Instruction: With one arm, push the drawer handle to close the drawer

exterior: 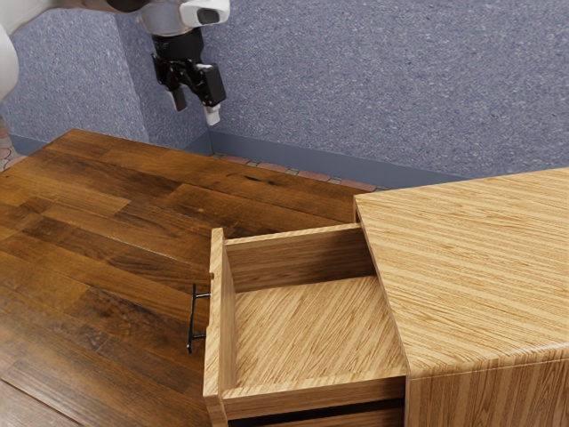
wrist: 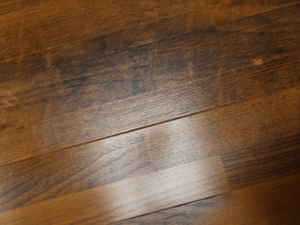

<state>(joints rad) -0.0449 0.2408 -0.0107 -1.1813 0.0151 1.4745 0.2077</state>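
Gripper (exterior: 196,108) high, jaws spread; close them, lower outside handle (exterior: 191,318); meet it centrally; push drawer (exterior: 307,327) straight, evenly.

And there goes the arm (exterior: 166,16), sliced off by the exterior view's top and left edges! The cabinet (exterior: 471,258) runs out right and bottom, the table (exterior: 107,231) left and bottom. The drawer (exterior: 307,325) loses its lower front corner below; its outer face? Turned away, hidden! Glare swallows grain in the wrist view.
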